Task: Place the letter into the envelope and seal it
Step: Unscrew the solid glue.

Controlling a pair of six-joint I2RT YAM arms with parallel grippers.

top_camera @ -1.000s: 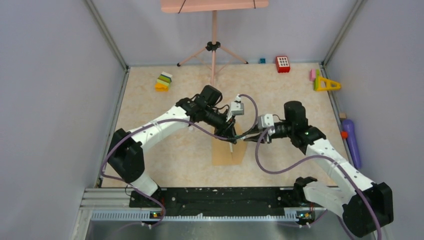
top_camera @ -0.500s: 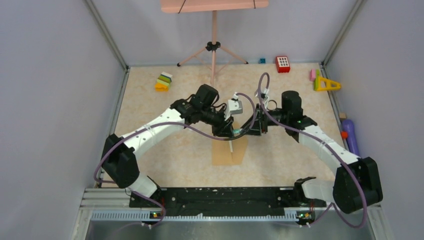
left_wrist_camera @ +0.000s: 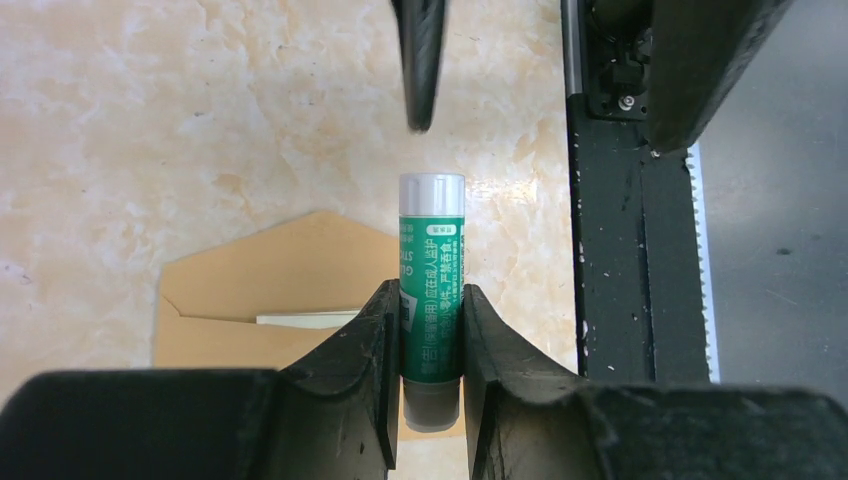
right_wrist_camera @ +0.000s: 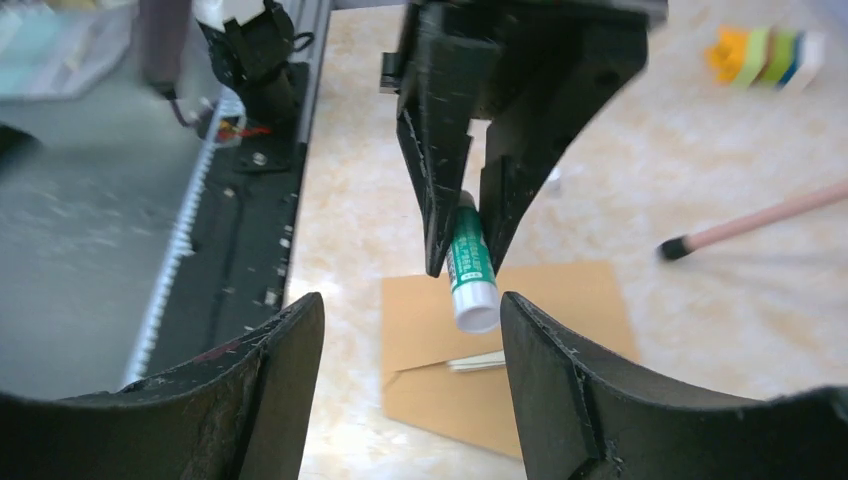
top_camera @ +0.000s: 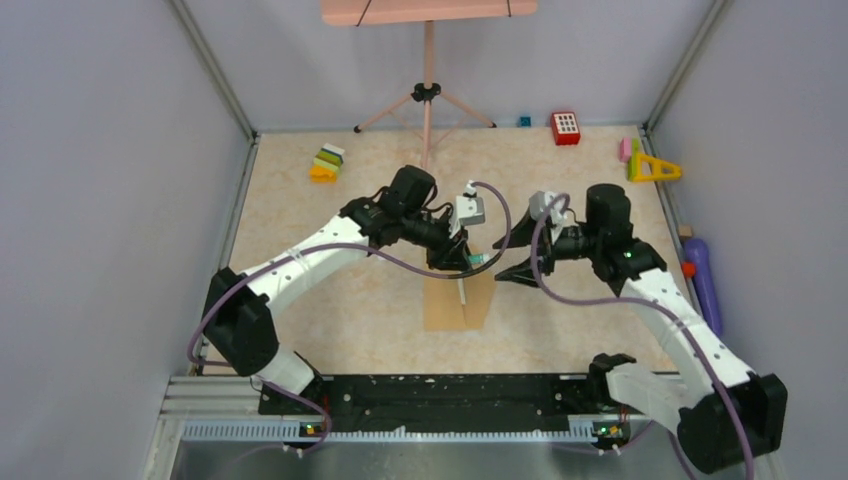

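Showing letter (left_wrist_camera: 305,319) tucked inside envelope (left_wrist_camera: 280,270); pinching glue stick (left_wrist_camera: 431,240) in left gripper (left_wrist_camera: 431,293), holding right gripper (right_wrist_camera: 410,300) open; awaiting sealing.

Around me, pale lavender-grey walls (top_camera: 100,200) close in on three sides under even, soft light. My desk (top_camera: 560,180) is beige with a marbled pattern. At the far edge stands a pink tripod (top_camera: 427,95) holding a pink board (top_camera: 428,10). Far left sits a stack of yellow and green blocks (top_camera: 327,163). By the back wall I see a red block (top_camera: 566,128) with white dots and, near it, a tiny blue cube (top_camera: 524,121). A yellow triangle (top_camera: 655,168) is in the far right corner, and a purple cylinder (top_camera: 703,275) lies along the right edge. A black rail (top_camera: 440,395) runs along the near edge.
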